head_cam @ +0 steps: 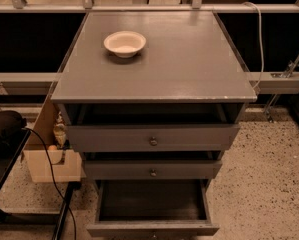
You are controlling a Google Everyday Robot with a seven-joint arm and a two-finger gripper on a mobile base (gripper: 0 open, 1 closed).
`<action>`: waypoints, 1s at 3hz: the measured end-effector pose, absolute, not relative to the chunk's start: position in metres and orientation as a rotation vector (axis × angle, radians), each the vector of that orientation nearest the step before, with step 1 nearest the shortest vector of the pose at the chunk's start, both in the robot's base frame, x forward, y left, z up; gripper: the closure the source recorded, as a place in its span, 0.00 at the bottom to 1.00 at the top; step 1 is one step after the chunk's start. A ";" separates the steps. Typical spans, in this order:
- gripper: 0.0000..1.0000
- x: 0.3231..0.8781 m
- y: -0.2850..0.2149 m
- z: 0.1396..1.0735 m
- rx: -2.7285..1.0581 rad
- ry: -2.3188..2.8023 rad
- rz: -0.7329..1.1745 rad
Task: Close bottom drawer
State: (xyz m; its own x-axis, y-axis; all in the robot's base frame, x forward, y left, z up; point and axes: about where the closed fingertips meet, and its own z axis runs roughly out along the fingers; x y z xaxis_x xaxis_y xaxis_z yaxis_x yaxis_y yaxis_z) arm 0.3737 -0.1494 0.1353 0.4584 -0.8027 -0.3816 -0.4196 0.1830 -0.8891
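A grey cabinet (154, 79) stands in the middle of the camera view with three drawers. The bottom drawer (152, 229) is pulled far out; its dark inside (151, 199) shows and looks empty, and its front lies at the lower edge of the picture, its knob barely visible. The middle drawer (153, 170) and the top drawer (151, 138) each show a small round knob and stand out a little. The gripper is not in view.
A white bowl (124, 43) sits on the cabinet top, back left. A cardboard box (51, 159) and a black cable (49, 169) lie left of the cabinet beside a dark stand (4, 139). Speckled floor (269, 184) lies to the right. A white cable (260, 39) hangs at back right.
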 end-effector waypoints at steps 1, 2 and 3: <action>1.00 0.379 -0.139 0.128 -1.428 1.138 -0.371; 1.00 0.385 -0.133 0.124 -1.424 1.128 -0.371; 1.00 0.393 -0.130 0.122 -1.419 1.119 -0.376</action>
State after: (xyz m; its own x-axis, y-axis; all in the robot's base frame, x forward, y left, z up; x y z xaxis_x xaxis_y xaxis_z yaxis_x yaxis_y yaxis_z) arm 0.3928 -0.1296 0.1217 0.4801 -0.7885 -0.3845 -0.3963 0.1961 -0.8969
